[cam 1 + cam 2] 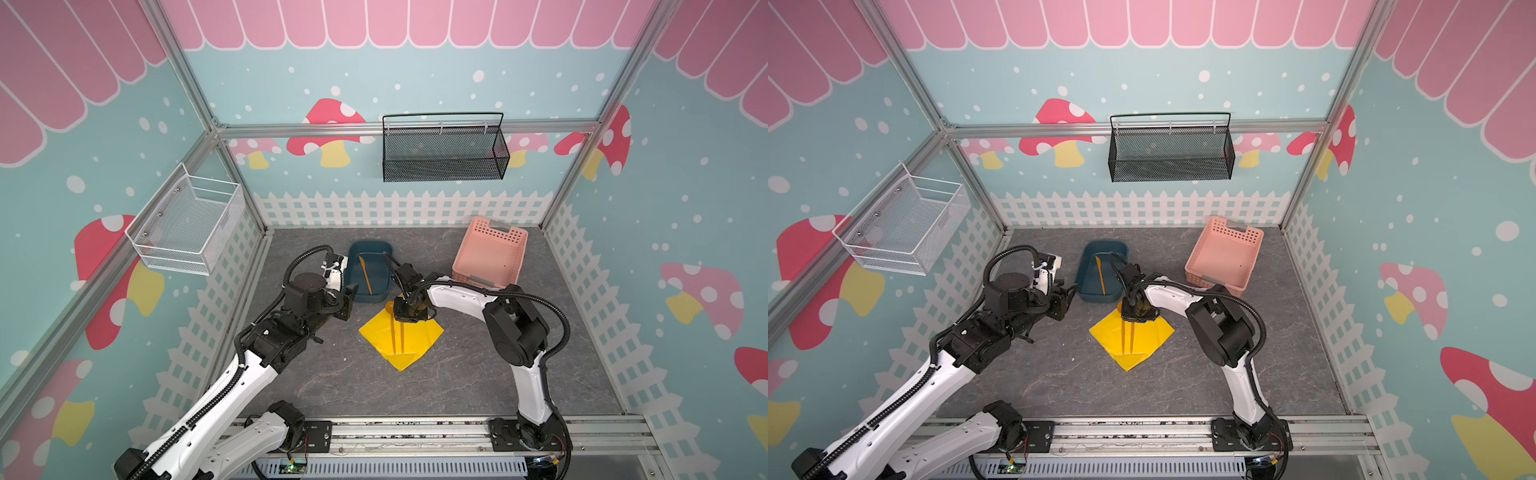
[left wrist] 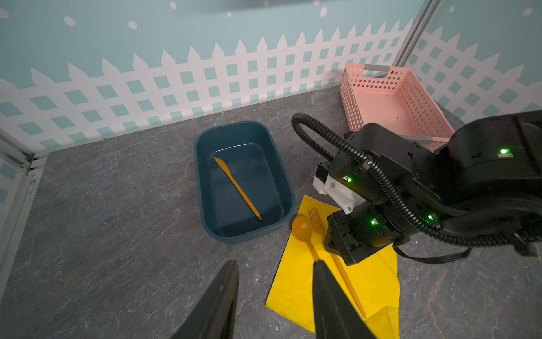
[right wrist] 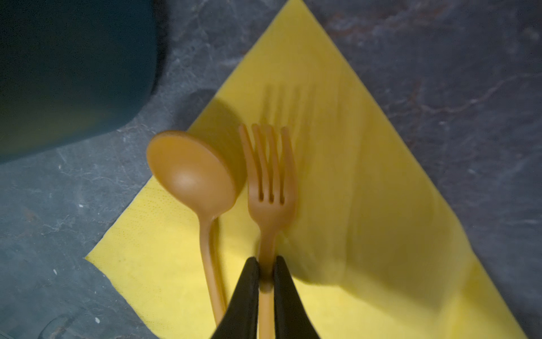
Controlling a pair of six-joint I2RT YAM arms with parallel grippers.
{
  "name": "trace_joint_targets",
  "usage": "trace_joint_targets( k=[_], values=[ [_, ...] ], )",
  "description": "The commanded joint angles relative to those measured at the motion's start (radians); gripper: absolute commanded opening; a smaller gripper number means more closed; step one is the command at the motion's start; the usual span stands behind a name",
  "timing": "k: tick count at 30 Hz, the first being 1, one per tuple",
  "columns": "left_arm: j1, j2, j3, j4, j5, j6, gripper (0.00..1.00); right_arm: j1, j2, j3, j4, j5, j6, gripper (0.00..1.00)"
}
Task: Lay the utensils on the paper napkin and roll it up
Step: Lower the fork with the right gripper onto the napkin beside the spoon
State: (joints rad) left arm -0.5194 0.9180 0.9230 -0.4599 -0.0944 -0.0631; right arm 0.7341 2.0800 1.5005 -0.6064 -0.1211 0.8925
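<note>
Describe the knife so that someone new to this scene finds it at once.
Find the dark blue tub on the table, near the pink basket. The knife lies alone on its floor, slim and orange. Unlike the spoon and fork at the yellow napkin, it is flat, without bowl or tines.

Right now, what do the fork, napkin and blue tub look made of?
The fork is likely moulded plastic, matte orange: uniform colour, rounded tines, only a dull sheen.
The napkin looks like thin paper, matte yellow: fine dotted embossing and soft creases.
The tub is probably plastic, dark blue and semi-gloss: rounded corners and faint reflections on its floor.
</note>
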Motion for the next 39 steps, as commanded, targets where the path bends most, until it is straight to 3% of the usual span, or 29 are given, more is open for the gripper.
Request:
trace_joint_targets(
  k=[1,13,24,39],
  values=[
    [-0.005,-0.001,-0.011,-0.018,-0.005,0.022,0.44,0.004,0.013,0.025,-0.023,0.009,0.001,0.12],
    [-0.005,0.002,-0.01,-0.017,-0.002,0.02,0.44,0.004,0.02,0.022,-0.021,-0.01,-0.009,0.1],
    [-0.004,0.002,-0.01,-0.017,0.0,0.021,0.44,0.005,0.021,0.015,-0.021,-0.009,-0.009,0.21],
    [-0.005,0.004,-0.012,-0.017,-0.002,0.022,0.44,0.006,0.02,0.007,0.005,-0.032,-0.017,0.12]
  ],
)
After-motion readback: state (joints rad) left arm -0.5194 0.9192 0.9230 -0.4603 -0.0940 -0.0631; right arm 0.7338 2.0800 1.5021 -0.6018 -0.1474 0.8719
